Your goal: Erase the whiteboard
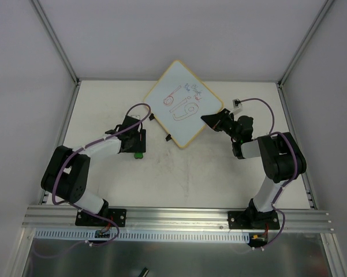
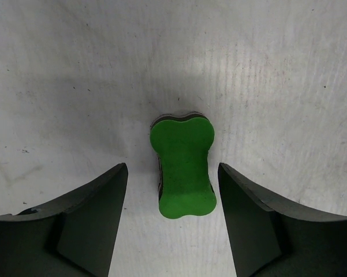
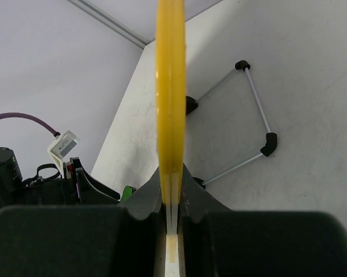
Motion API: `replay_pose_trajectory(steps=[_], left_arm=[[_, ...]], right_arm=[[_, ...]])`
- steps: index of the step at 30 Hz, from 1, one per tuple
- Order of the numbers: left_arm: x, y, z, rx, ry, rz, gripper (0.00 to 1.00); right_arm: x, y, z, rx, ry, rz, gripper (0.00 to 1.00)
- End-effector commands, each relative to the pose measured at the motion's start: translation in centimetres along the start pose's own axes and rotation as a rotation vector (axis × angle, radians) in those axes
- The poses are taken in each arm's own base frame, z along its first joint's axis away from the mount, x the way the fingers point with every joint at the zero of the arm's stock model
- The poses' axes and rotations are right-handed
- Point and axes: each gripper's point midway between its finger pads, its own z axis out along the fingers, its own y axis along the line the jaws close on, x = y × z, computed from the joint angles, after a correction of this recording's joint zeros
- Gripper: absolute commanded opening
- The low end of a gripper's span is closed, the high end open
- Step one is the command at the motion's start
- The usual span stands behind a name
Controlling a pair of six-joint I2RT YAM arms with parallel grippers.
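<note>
The whiteboard (image 1: 182,104) is a square white board with a tan frame, two black clips (image 1: 168,137) on its near-left edge and red and blue marker scribbles. It rests tilted at the back of the table. My right gripper (image 1: 211,120) is shut on its right corner. In the right wrist view the frame's edge (image 3: 171,86) runs up from between my shut fingers (image 3: 196,199). My left gripper (image 2: 173,199) is open, pointing down, with a finger on each side of the green eraser (image 2: 183,164), which lies on the table and also shows in the top view (image 1: 138,154).
A wire stand (image 3: 255,98) with black corner pieces sticks out behind the board. White walls enclose the table on three sides. The metal rail (image 1: 179,218) with the arm bases runs along the near edge. My left arm (image 3: 23,184) shows at the left of the right wrist view.
</note>
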Motion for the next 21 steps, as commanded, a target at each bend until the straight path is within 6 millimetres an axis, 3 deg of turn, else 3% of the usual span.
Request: replay_pose_trajectory(steps=[1,5,12,21], left_arm=[[-1.01,-0.67,-0.39,0.006,-0.018,0.028,0.65],[-0.96,-1.04,-0.19,0.013,-0.011,0.036,0.64],[-0.68,-1.45,0.38,0.008,0.008,0.05,0.5],[-0.83,-1.34,0.2,-0.012,-0.006,0.054,0.45]], right_arm=[[-0.86,0.87,0.75,-0.045,-0.019,-0.071,0.0],[-0.79,0.91,0.8,-0.047,-0.016,-0.071,0.0],[-0.68,0.84,0.77,-0.046,-0.013,-0.07,0.0],[-0.76,0.96,0.82,-0.051,-0.014,-0.072,0.0]])
